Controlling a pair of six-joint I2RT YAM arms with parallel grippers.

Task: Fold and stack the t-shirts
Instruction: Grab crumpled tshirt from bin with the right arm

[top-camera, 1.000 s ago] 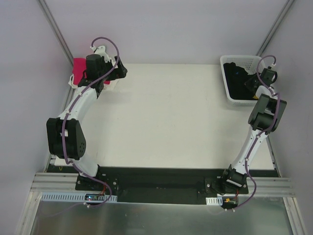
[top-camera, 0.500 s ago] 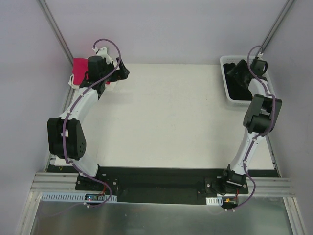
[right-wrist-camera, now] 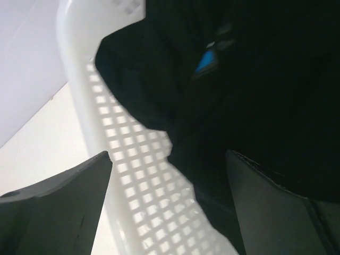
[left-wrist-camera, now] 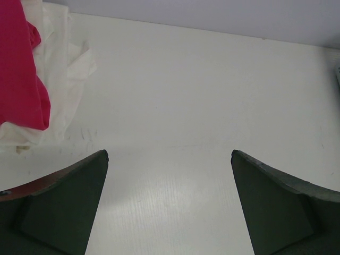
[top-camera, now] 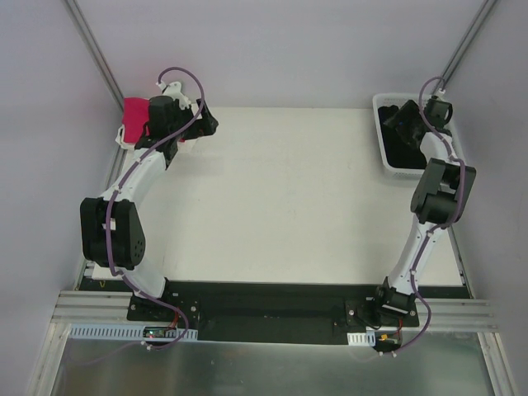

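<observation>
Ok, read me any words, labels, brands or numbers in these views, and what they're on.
No readable text anywhere.
The black t-shirt in the white basket shows only a scrap of blue print, no letters.
The pink t-shirt and cream t-shirt are plain.
Anything on the arm bases is too small to read.

A magenta shirt [left-wrist-camera: 21,64], a cream shirt [left-wrist-camera: 61,69], a black shirt [right-wrist-camera: 265,95] showing a blue patch [right-wrist-camera: 206,61], a white grid-holed basket [right-wrist-camera: 127,164].
</observation>
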